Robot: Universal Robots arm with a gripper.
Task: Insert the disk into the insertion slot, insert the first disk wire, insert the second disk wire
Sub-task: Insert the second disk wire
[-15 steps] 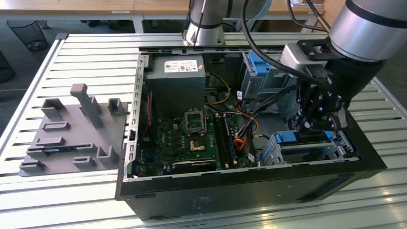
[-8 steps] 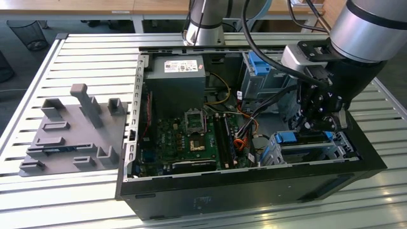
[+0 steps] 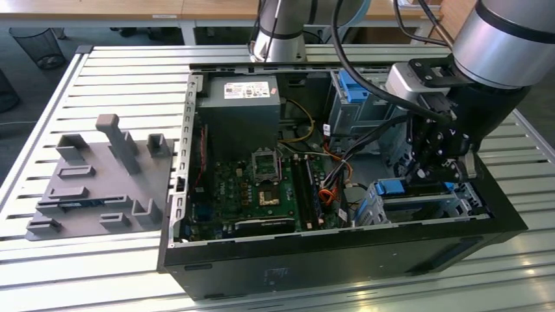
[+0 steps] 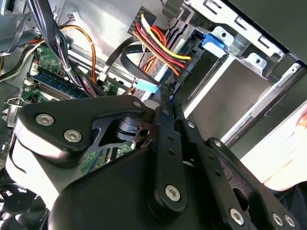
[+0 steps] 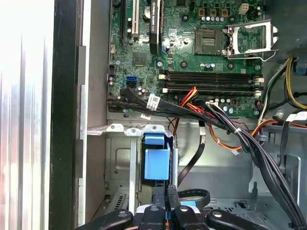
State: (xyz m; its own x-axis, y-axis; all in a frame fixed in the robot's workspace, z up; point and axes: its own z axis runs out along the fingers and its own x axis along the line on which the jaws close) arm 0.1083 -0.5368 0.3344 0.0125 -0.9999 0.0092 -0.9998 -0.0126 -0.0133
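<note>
One black claw (image 5: 165,211) — fingers pressed together, clenched on something unclear, one blue-framed disk (image 5: 157,160) seated in one insertion slot (image 5: 117,163).

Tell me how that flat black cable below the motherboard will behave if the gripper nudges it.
The flat black cable probably flexes rather than resists: it hangs in a loose curve. It likely springs back, being anchored at one end. The gripper sits close beside it.

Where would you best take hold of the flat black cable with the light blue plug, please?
Probably at the light blue plug, the rigid part; the flat black cable behind it loops loosely. Come through the case's open side, pinching the plug's flat faces, clear of the red and yellow wires.
</note>
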